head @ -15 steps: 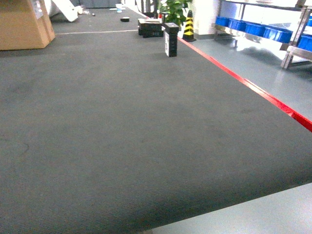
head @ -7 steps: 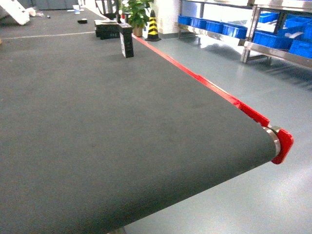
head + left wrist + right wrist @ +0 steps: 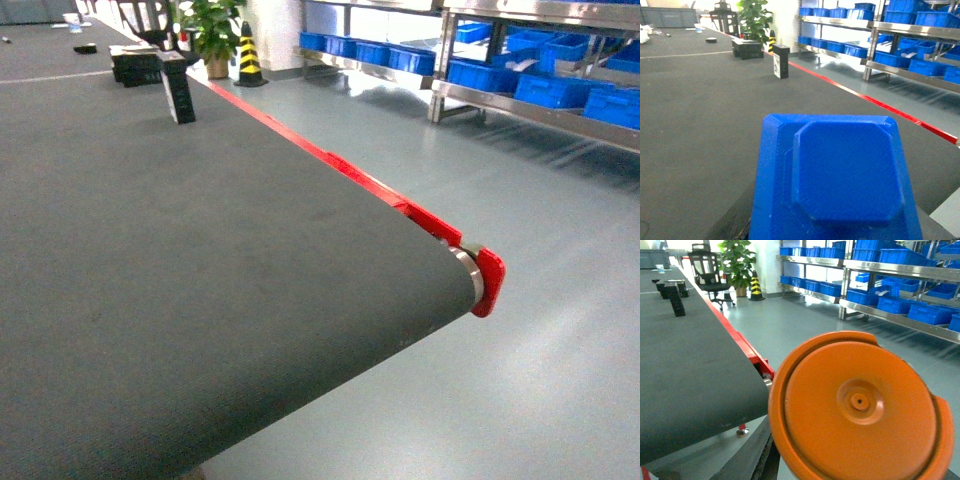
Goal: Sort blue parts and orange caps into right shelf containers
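— Big workshop, this: grey floor (image 3: 520,330), a long dark belt table (image 3: 200,260) with a red edge strip (image 3: 330,165), and steel shelves (image 3: 540,100) full of blue crates (image 3: 545,88) off to the right.

— Where are the parts?

— Already lifted. A blue part (image 3: 840,175) fills the left wrist view and an orange cap (image 3: 860,410) fills the right one, each held up close to its camera, probably for carrying across to those crates.

— Is each end effector pinching its piece?

— Most likely, though the fingers are hidden behind the pieces, and neither arm shows in the head view. Both pieces sit well apart from the shelves.
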